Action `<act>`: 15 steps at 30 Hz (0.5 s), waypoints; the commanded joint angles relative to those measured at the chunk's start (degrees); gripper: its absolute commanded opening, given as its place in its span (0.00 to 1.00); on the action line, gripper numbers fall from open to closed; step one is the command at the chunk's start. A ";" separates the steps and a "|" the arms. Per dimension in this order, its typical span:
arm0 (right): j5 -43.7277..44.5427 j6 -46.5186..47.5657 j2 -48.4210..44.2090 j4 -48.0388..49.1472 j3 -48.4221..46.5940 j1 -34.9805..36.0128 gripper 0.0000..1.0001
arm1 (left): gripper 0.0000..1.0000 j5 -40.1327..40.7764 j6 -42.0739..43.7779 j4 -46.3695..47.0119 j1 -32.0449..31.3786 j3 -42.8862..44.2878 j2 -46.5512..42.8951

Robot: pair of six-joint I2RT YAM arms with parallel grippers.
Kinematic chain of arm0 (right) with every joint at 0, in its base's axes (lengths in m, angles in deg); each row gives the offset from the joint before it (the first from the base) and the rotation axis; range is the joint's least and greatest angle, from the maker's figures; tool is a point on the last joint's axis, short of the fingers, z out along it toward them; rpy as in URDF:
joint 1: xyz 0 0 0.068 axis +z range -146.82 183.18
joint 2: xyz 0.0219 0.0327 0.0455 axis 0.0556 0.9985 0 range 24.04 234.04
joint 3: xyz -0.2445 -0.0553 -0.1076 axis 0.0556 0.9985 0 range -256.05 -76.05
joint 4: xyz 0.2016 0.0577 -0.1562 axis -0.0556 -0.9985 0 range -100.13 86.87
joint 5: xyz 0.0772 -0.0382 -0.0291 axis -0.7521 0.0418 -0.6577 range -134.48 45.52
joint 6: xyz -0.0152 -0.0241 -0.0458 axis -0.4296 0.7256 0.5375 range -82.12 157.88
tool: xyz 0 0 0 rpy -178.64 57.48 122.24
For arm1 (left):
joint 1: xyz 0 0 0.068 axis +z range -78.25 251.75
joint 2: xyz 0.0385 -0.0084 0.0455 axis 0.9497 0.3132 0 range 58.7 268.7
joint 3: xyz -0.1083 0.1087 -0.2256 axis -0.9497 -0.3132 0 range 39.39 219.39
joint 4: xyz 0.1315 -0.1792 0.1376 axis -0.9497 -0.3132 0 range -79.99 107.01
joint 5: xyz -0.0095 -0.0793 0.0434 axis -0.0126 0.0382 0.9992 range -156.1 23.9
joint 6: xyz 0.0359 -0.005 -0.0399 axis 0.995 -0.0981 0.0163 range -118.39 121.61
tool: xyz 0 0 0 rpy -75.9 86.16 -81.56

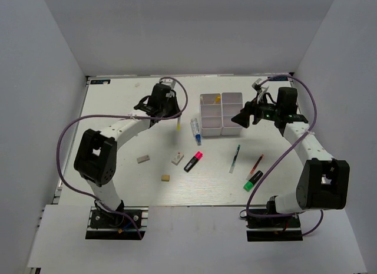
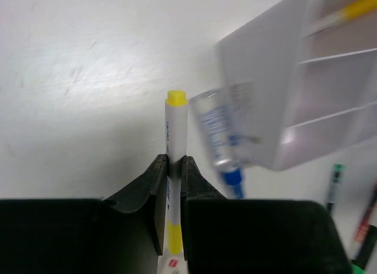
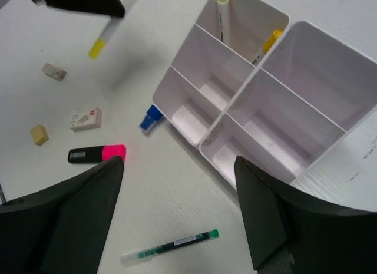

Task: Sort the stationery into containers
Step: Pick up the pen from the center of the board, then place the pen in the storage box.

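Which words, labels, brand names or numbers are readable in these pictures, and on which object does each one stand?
No text here can be read with certainty.
yellow-tipped marker: blue print along the white barrel, too blurred to read.
blue-capped tube: blue print on the barrel, blurred.
white eraser: a red mark on its sleeve, too small to read.

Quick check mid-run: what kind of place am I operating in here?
Probably a lab test booth: plain grey walls enclose a white table, two robot arms are bolted at its near edge, and stationery lies scattered.
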 commanded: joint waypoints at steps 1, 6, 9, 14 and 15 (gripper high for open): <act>2.12 -2.87 -2.72 3.45 1.62 -0.99 0.80 | 0.04 -8.39 1.91 11.36 -0.62 3.79 -5.27; 2.74 -4.54 -3.51 4.95 3.46 -1.08 0.14 | 0.00 -17.27 1.31 19.88 -0.62 10.03 -0.71; 2.65 -4.01 -3.87 4.51 3.37 -1.08 0.00 | 0.00 -17.80 -0.98 27.88 -0.62 12.23 2.89; 3.00 -1.82 -4.57 2.57 3.73 -1.08 0.01 | 0.00 -17.80 -0.20 34.22 -1.15 19.43 9.57; 2.83 -1.73 -4.57 2.57 4.16 -0.99 0.01 | 0.00 -17.80 0.33 35.27 -1.67 19.45 11.41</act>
